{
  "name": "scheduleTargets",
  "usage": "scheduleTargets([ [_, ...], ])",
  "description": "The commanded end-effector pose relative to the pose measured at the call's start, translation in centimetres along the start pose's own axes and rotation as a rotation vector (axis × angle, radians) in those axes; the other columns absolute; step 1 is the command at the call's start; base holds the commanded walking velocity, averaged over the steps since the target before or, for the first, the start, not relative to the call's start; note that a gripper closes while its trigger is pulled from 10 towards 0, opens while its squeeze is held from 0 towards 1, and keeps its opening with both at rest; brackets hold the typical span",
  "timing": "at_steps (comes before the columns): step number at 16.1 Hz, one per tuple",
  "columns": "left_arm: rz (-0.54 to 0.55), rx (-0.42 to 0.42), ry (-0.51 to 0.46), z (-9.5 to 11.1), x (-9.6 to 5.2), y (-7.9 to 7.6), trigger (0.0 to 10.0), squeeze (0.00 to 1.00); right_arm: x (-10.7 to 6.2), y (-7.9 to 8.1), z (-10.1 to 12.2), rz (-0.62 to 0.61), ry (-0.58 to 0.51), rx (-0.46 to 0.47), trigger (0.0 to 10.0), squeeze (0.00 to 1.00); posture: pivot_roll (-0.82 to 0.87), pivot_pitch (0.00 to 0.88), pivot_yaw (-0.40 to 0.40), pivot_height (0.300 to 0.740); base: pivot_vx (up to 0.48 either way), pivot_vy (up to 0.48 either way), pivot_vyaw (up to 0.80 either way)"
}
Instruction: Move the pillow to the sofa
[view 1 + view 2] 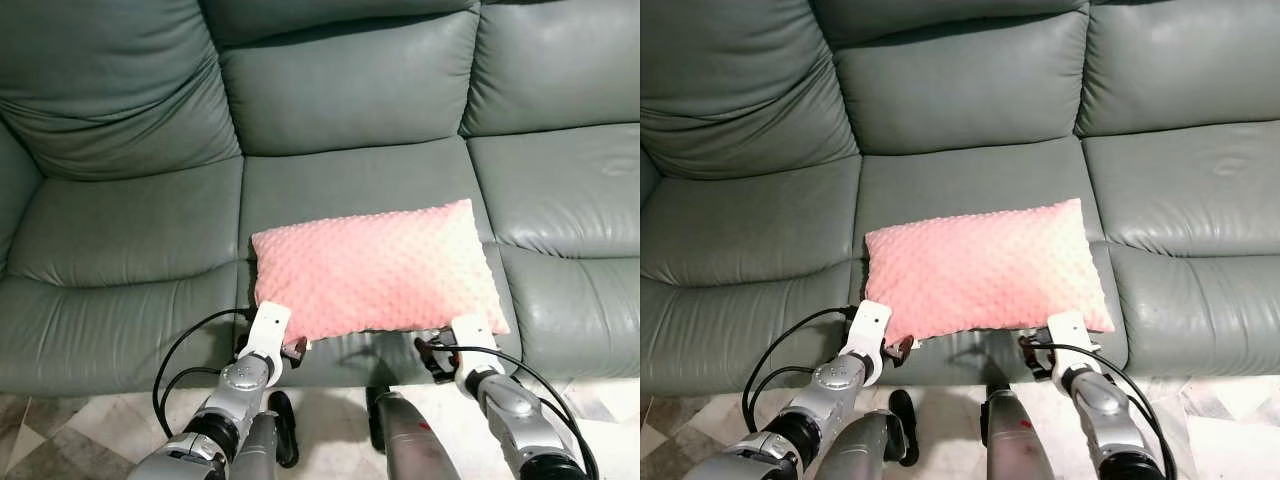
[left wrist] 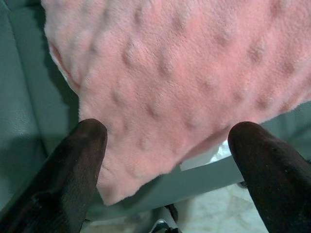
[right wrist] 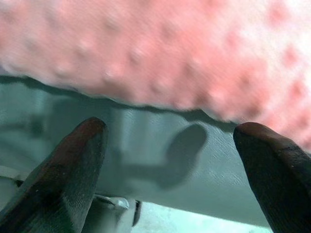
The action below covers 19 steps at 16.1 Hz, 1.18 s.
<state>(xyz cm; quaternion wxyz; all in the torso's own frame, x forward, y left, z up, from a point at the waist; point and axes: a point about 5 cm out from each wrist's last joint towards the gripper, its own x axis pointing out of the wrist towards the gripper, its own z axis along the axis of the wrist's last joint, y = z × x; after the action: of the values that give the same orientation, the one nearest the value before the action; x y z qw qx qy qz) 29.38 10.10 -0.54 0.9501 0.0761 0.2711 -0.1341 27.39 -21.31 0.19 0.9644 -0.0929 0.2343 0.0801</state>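
Pillow (image 1: 375, 270): pink, dotted, flat on the middle seat of the sofa (image 1: 130, 230), near edge overhanging the seat front a little.
Progress: seemingly all but done; pillow down on the cushion, only release and pull-back of the arms left.
Left gripper (image 2: 167, 141): at the near left corner, fingers (image 2: 77, 160) spread apart, corner lying between them, not pinched.
Right gripper (image 3: 170, 145): just below the near right edge, fingers (image 3: 73, 165) wide apart, clear of the fabric.
Arms: both reaching forward and up from below, wrists at the seat front.
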Motion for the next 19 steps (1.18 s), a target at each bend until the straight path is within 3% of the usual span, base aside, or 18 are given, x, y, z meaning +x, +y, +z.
scheduleTargets([
  [1, 0.025, 0.012, 0.064, -2.0, -0.5, 0.2, 10.0, 0.0, -0.5, 0.0, -1.7, -0.018, 0.05, 0.025, 10.0, 0.0, -0.18, 0.425, 0.129, 0.74, 0.0, 0.0, 0.0],
  [8, 0.156, 0.039, 0.038, -0.6, -0.1, 1.2, 10.0, 0.0, 0.3, -1.2, -0.3, -0.119, 0.0, 0.017, 10.0, 0.0, -0.16, 0.43, 0.138, 0.74, 0.0, 0.0, 0.0],
  [13, 0.192, 0.051, 0.013, 0.4, 0.1, 1.3, 10.0, 0.0, 0.6, -1.9, 0.5, -0.164, -0.015, -0.001, 10.0, 0.0, -0.15, 0.438, 0.14, 0.74, 0.0, 0.0, 0.0],
  [19, 0.175, 0.057, -0.034, 2.2, 0.6, 0.4, 10.0, 0.0, 0.6, -3.1, 1.3, -0.23, -0.033, -0.021, 10.0, 0.0, -0.16, 0.448, 0.144, 0.74, 0.0, 0.0, 0.0],
])
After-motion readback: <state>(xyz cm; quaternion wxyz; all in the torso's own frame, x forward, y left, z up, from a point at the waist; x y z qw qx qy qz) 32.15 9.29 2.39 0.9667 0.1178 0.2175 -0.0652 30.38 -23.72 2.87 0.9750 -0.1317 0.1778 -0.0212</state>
